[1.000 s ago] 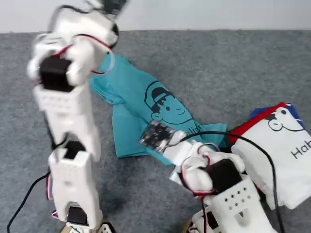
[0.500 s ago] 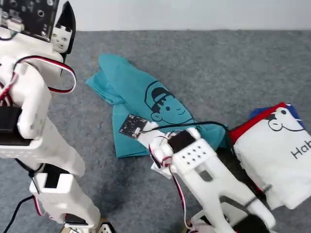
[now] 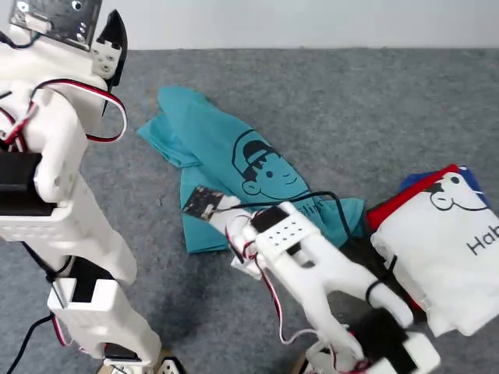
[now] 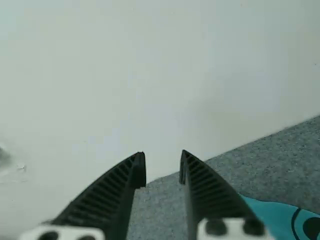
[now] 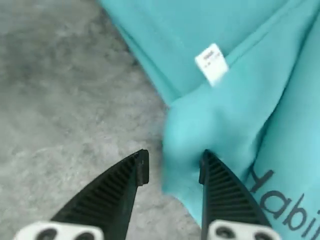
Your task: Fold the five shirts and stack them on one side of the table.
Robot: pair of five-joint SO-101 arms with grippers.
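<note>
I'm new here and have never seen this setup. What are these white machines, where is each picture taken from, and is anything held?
These are two small white robot arms at a grey table. The high view looks down from a fixed camera: the left arm stands raised, the right arm leans low over a rumpled teal shirt. At that view's right sits a stack of folded shirts, a white one on top. The other two pictures come from cameras on the wrists. The left gripper is open, pointing toward the wall. The right gripper is open over the teal shirt's edge, near its label. Neither holds anything.
</note>
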